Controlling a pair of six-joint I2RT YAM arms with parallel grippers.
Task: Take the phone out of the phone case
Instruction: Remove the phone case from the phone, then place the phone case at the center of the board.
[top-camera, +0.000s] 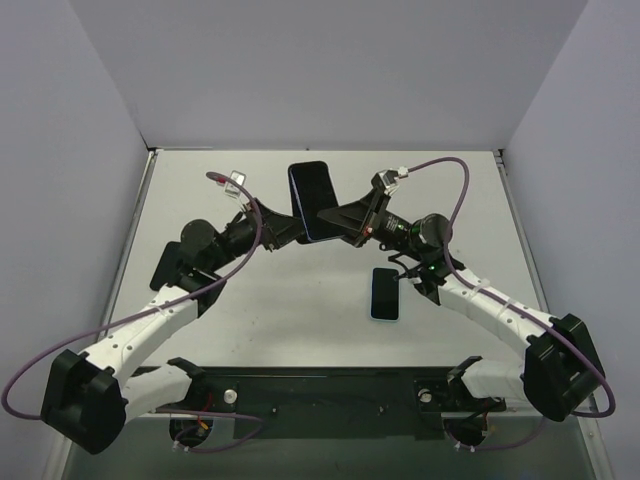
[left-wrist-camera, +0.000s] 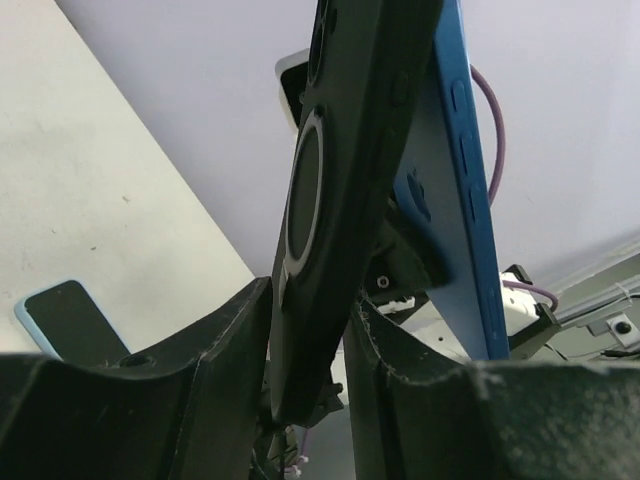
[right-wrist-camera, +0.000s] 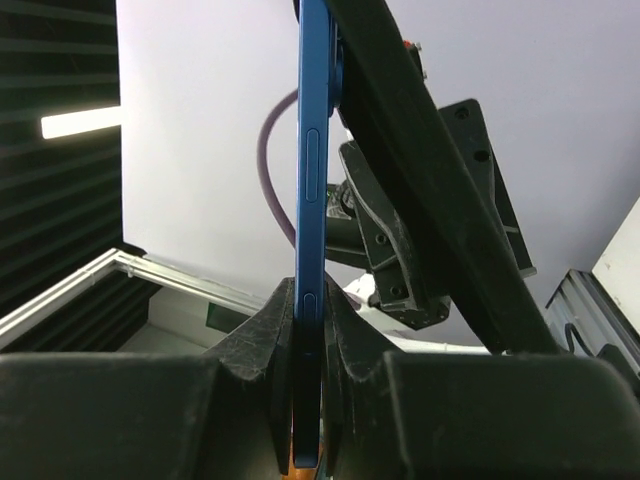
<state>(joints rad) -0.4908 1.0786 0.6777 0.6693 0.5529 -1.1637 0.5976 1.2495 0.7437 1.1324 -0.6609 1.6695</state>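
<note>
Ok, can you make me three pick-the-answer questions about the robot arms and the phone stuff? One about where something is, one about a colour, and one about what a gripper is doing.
1. Where is the flat dark-screened phone with the light blue rim?
A) lying on the pale table beside the right arm
B) held up in the air
C) inside a box

2. What colour is the thin slab-shaped phone pinched in the right gripper?
A) red
B) blue
C) yellow

3. What is the left gripper doing?
A) open, holding nothing
B) closing on the rigid black case with a round ring
C) resting on the table

Answers:
1 A: the top view shows it flat on the table.
2 B: its edge between the fingers is blue.
3 B: the fingers are closing on both sides of the case.
</note>
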